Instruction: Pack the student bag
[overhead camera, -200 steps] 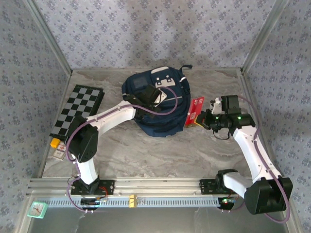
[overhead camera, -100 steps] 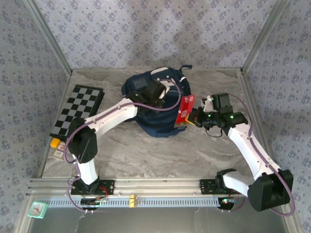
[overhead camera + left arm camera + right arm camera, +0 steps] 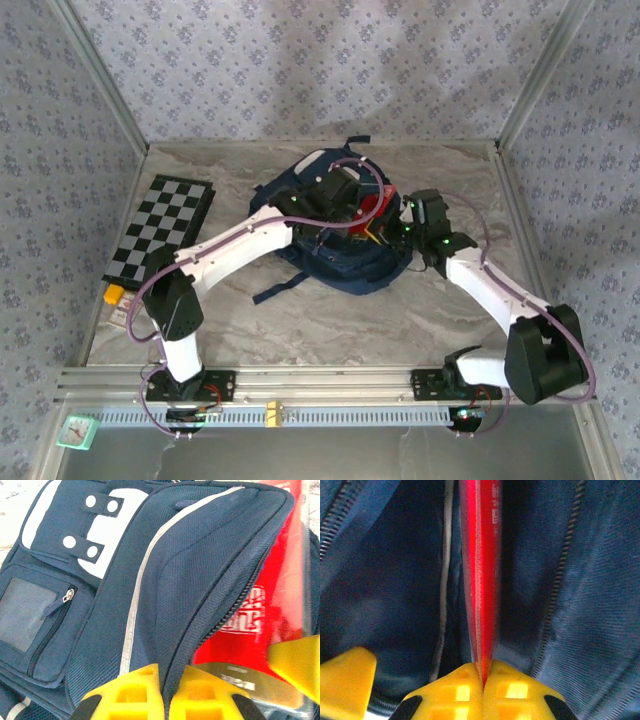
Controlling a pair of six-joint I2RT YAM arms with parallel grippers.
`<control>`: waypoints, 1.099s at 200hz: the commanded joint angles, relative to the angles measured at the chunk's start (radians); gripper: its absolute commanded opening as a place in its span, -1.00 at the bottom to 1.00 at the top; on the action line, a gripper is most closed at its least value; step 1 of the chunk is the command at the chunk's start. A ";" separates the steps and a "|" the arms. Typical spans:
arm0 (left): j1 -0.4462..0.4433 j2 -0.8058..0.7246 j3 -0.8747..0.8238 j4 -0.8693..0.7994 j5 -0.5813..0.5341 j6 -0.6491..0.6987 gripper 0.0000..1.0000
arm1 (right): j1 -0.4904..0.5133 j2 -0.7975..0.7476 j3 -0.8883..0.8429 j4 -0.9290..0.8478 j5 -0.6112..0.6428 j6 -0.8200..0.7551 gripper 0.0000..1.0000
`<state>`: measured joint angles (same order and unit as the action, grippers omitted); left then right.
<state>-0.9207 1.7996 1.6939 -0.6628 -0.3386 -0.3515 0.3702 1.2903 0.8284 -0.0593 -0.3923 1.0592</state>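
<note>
The student bag (image 3: 335,255), navy with white patches, lies mid-table with its main zip open. My left gripper (image 3: 345,192) is shut on the bag's zip-edged flap (image 3: 167,672) and holds it raised. A flat red packet (image 3: 375,207) stands edge-on inside the opening. My right gripper (image 3: 398,215) is shut on the packet's near edge (image 3: 483,672), and the packet (image 3: 482,555) runs down between the bag's dark walls (image 3: 600,605). In the left wrist view the red packet (image 3: 265,595) shows behind the lifted flap of the bag (image 3: 115,580).
A black-and-white chessboard (image 3: 162,225) lies at the left of the table. Small items (image 3: 115,295) sit by its near corner. A loose bag strap (image 3: 285,288) trails toward the front. Patterned walls close in the back and sides.
My right gripper carried the red packet leftward from beside the bag into its opening. My left gripper moved right and lifted the flap; the bag shifted and spread.
</note>
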 commanded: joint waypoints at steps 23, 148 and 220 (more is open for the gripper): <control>0.001 -0.011 0.066 0.025 -0.029 -0.078 -1.00 | 0.102 0.098 0.021 0.270 0.182 0.069 -0.80; 0.041 -0.042 0.028 0.042 0.068 -0.054 -1.00 | -0.009 0.032 0.103 -0.191 0.219 -0.159 -0.28; 0.040 0.005 0.021 0.012 0.161 -0.106 -0.83 | 0.009 0.039 0.173 -0.275 0.224 -0.232 -0.45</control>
<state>-0.8825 1.8034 1.6974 -0.6765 -0.2470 -0.4236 0.4015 1.3842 0.9806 -0.2417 -0.1757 0.8898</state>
